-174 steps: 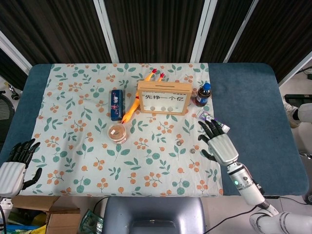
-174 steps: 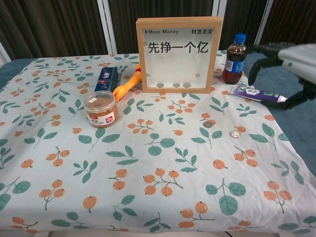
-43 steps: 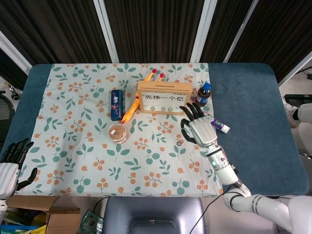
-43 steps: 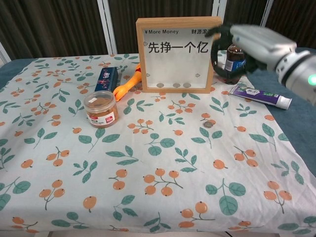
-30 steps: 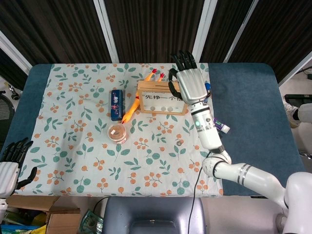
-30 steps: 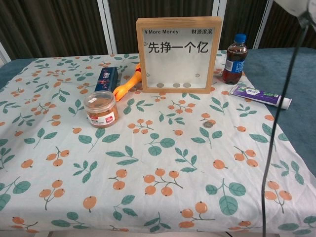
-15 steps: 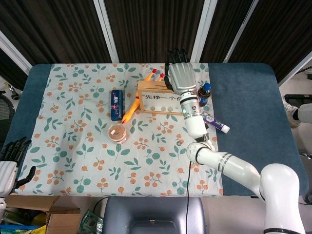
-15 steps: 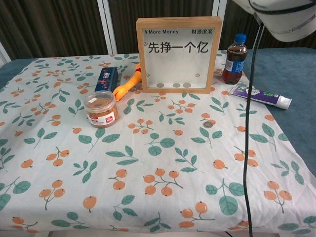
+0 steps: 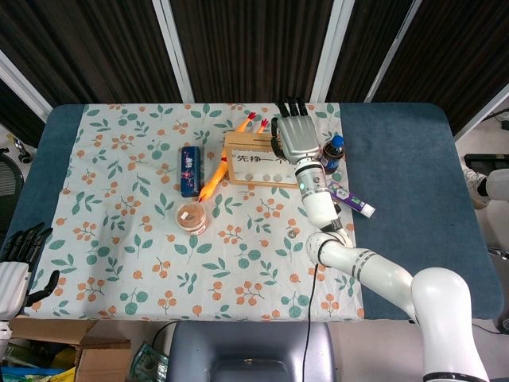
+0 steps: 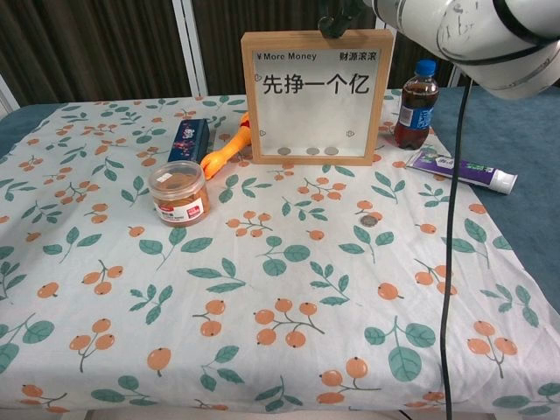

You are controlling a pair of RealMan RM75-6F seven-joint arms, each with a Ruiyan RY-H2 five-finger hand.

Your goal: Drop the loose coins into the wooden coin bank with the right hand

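The right robot hand (image 9: pixel 293 135) hangs above the top edge of the wooden coin bank (image 10: pixel 315 96), toward its right end, back of the hand up and fingers (image 9: pixel 291 105) pointing to the far side; whether anything sits between thumb and fingers cannot be told, since the chest view shows only dark fingertips at the frame's top; the bank stands upright at the far middle of the flowered cloth (image 10: pixel 262 297), three coins resting at the bottom behind its window; one loose coin (image 10: pixel 369 221) lies on the cloth nearer than the bank's right corner, well apart from the right robot hand; a cola bottle (image 10: pixel 415 105) stands just right of the bank, a toothpaste tube (image 10: pixel 461 169) lies near it across the cloth's right edge; left of the bank lie a rubber chicken (image 9: pixel 219 171), a blue box (image 9: pixel 188 170) and a round jar (image 10: pixel 178 192); the left robot hand (image 9: pixel 19 267) rests off the counter's near left corner, fingers apart and empty.
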